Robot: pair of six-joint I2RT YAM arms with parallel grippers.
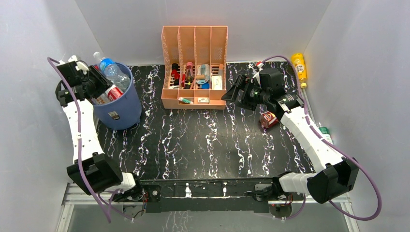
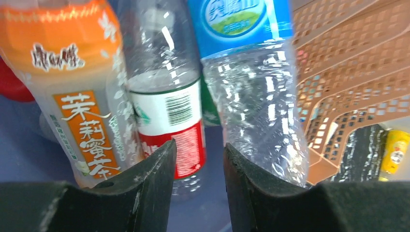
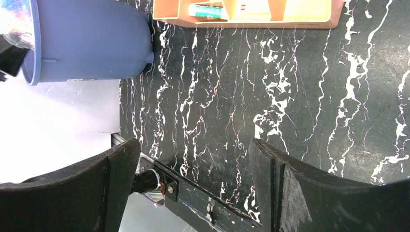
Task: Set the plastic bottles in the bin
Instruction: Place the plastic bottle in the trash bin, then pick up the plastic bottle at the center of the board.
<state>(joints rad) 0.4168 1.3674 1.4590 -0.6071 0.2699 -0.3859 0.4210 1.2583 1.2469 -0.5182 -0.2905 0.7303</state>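
Observation:
The blue bin [image 1: 121, 104] stands at the back left and holds several plastic bottles. A clear blue-label bottle [image 1: 112, 70] sticks out of its top. My left gripper [image 1: 102, 81] is at the bin's left rim, open and empty. In the left wrist view its tips [image 2: 199, 150] face an orange tea bottle [image 2: 72, 96], a red-and-green-label bottle [image 2: 169, 113] and the blue-label bottle [image 2: 251, 82]. My right gripper [image 1: 233, 94] is open and empty above the table, as its wrist view [image 3: 193, 159] shows. A red-label bottle [image 1: 268, 119] lies under the right arm.
A peach slotted rack [image 1: 194, 67] with small items stands at the back centre. A yellow bottle [image 1: 300, 67] lies off the table at the back right, and a green-capped bottle [image 1: 323, 131] lies along the right wall. The bin also shows in the right wrist view [image 3: 92, 43].

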